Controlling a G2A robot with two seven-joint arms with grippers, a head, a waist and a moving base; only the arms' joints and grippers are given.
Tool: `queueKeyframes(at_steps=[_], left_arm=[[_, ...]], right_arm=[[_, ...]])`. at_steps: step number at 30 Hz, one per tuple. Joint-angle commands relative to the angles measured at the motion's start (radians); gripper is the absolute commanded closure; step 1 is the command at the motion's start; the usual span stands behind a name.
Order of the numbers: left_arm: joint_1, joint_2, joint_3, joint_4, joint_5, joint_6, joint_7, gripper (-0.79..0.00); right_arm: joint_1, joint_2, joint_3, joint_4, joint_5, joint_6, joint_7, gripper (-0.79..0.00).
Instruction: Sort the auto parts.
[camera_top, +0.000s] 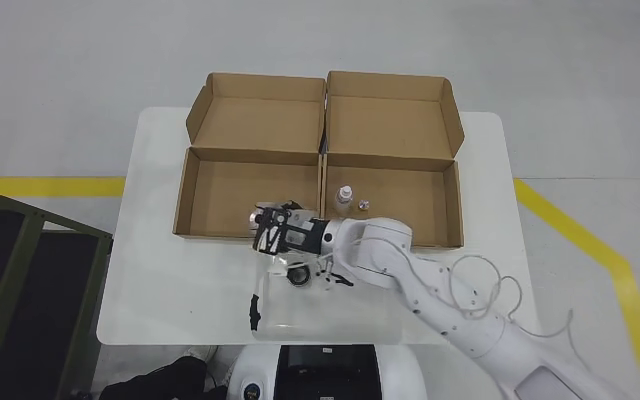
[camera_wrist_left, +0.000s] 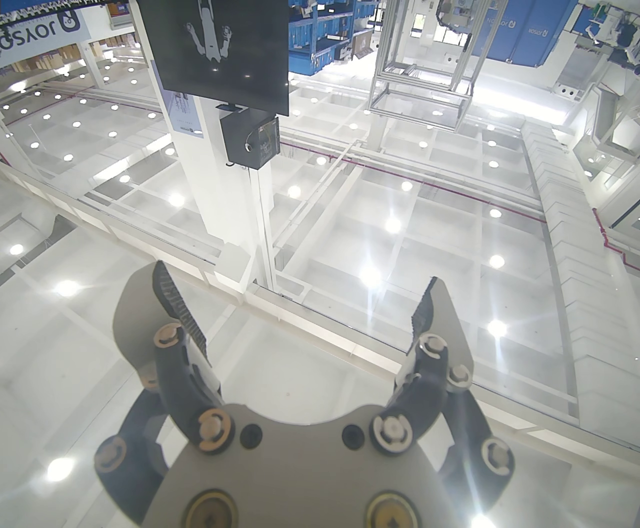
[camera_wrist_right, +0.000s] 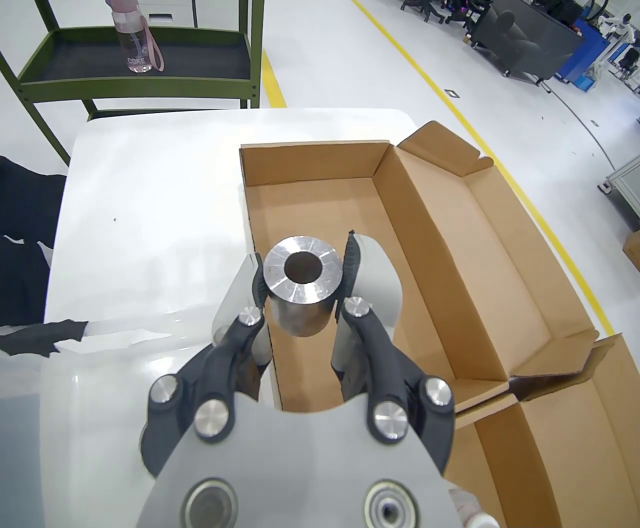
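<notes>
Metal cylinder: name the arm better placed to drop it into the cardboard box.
Right. The right tool is shut on the metal cylinder, over the edge of the open cardboard box. The left tool is open, empty, and points up at the ceiling.

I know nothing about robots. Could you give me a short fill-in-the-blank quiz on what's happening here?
1. The right gripper is shut on a metal cylinder with a ____ through its middle.
2. The left gripper is ____ and holds nothing.
3. On the white table stand ____ cardboard boxes side by side.
Missing words: hole; open; two.
</notes>
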Motion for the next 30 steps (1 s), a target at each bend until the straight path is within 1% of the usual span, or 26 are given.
queueKeyframes(at_steps=[1,17,25,30], left_arm=[[0.000,0.000,0.000,0.000,0.000,0.000,0.000,-0.785],[0.000,0.000,0.000,0.000,0.000,0.000,0.000,-0.785],[0.000,0.000,0.000,0.000,0.000,0.000,0.000,-0.785],[0.000,0.000,0.000,0.000,0.000,0.000,0.000,-0.785]], right_arm=[[0.019,-0.011,-0.011,0.026,0.007,0.006,0.000,0.000],[0.162,-0.132,-0.139,0.266,0.066,0.034,0.009,0.000],[0.205,-0.194,-0.185,0.402,0.092,0.039,0.011,0.000],[0.222,-0.224,-0.197,0.476,0.099,0.035,0.003,0.000]])
